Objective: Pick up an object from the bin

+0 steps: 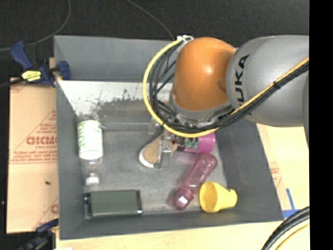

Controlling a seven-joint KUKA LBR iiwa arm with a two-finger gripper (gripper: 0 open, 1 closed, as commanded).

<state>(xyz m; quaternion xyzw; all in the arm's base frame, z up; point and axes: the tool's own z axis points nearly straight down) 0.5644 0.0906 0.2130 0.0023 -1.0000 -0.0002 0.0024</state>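
The claw, its spread impossible to tell, sat low against a tan rounded object, seemingly positioned to grasp it.

The bin is dull grey metal, matt, with its wall toward 12 o'clock speckled and scuffed. At 9 o'clock lies a clear plastic bottle with a white label. At 5 o'clock are a smooth, translucent pink plastic bottle and a glossy yellow plastic cup. The tan piece at centre looks matt. The arm's orange cover is smooth and shiny.
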